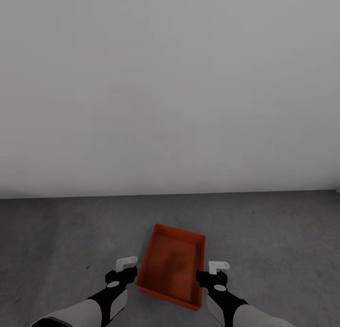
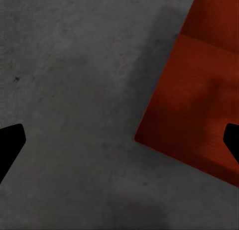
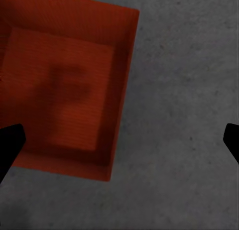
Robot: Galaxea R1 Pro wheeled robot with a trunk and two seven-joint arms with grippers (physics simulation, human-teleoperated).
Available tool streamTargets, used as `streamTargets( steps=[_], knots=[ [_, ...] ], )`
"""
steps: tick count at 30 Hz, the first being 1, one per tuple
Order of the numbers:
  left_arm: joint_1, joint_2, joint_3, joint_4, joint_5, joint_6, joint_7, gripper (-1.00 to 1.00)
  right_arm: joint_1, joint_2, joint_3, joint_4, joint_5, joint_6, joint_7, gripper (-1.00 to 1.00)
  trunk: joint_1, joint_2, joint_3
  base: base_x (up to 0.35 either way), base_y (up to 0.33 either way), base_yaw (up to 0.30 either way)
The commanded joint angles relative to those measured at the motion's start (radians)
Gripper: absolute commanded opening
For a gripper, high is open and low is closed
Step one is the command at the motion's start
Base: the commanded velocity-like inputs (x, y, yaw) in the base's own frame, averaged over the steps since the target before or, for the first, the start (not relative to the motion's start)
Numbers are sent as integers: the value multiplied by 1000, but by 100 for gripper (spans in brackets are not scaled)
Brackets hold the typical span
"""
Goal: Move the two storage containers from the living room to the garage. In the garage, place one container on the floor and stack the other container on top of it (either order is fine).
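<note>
While the orange-red storage container (image 1: 172, 266) is sitting on the concrete floor (image 1: 66, 232), my left claw (image 1: 126, 264) and right claw (image 1: 216, 269) are flanking it, both spread apart, empty; the head view is showing the grey wall (image 1: 170, 81).

We find no legible text, label, brand, number or sign in any of the three views. The storage container (image 1: 172, 268) presents plain orange-red walls and a plain inner base, with no marking on any visible face. The concrete floor (image 1: 71, 232) and the grey wall (image 1: 170, 81) carry no lettering. The white parts of the left gripper (image 1: 126, 264) and the right gripper (image 1: 218, 267) show small dark dots only, not characters.
</note>
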Motion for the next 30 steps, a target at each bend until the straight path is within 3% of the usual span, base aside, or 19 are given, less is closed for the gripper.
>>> streamTargets(
  steps=[1,8,30],
  knots=[
    [-1,0,-9,1,9,-3,3,100,-1,0,8,1,-10,-4,-3,100,-4,7,2,0,0,0],
    [-1,0,-9,1,9,-3,3,100,-1,0,8,1,-10,-4,-3,100,-31,56,24,0,0,0],
    [-1,-2,-9,2,8,-8,6,100,-1,0,8,1,-10,-4,-3,100,-31,56,24,0,0,0]
  ],
)
